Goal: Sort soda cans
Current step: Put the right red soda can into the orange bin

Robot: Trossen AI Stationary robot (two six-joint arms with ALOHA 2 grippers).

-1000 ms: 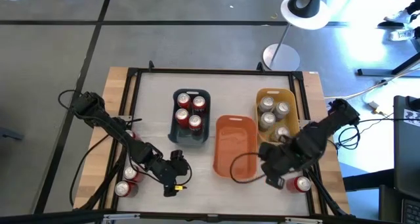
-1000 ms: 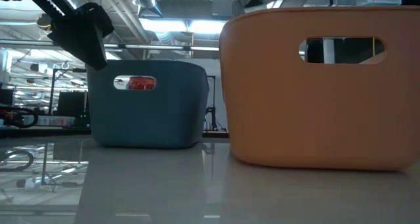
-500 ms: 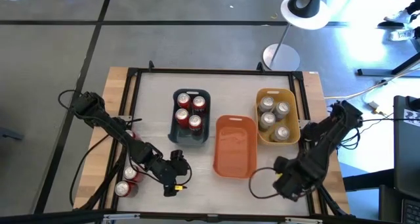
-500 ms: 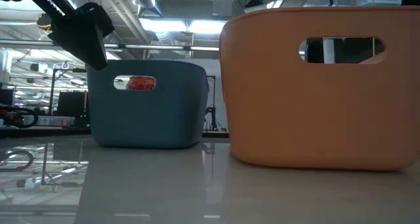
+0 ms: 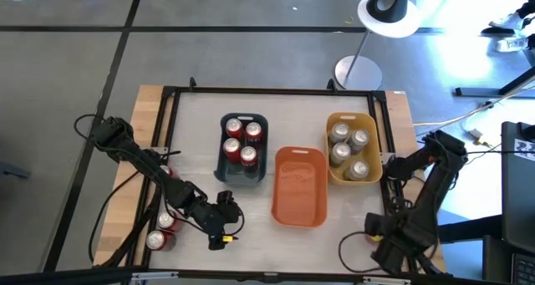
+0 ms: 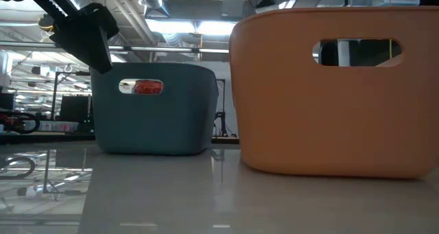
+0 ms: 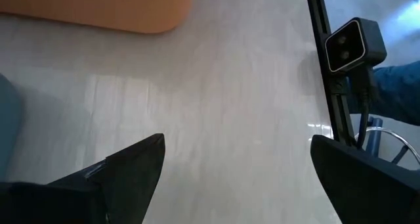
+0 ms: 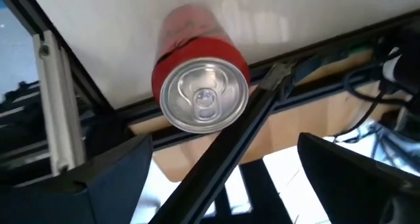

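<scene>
A: Four red cans [image 5: 241,139] filed in blue bin [image 5: 243,182], four silver cans [image 5: 348,150] in yellow bin [image 5: 367,123]; orange bin [image 5: 299,187] bare.

B: Outstanding: red cans [image 5: 162,230] near left, one [image 8: 200,91] at near-right bench [image 5: 197,126] edge. Smooth cylinders, shiny tops. Left gripper [image 5: 222,230] and right gripper [image 5: 380,243]: fingers wide apart, holding nothing.

In the high view the right end effector [image 5: 399,250] sits at the picture's bottom edge, its fingers lost in the dark arm, and the red can [image 8: 200,86] beneath it is covered but for a sliver. Beside the left end effector [image 5: 224,226], the arm overlaps two red cans [image 5: 163,229]. From the low view the orange bin [image 6: 329,90] runs off the right edge, and through the blue bin [image 6: 154,110]'s handle slot only a red patch shows.
</scene>
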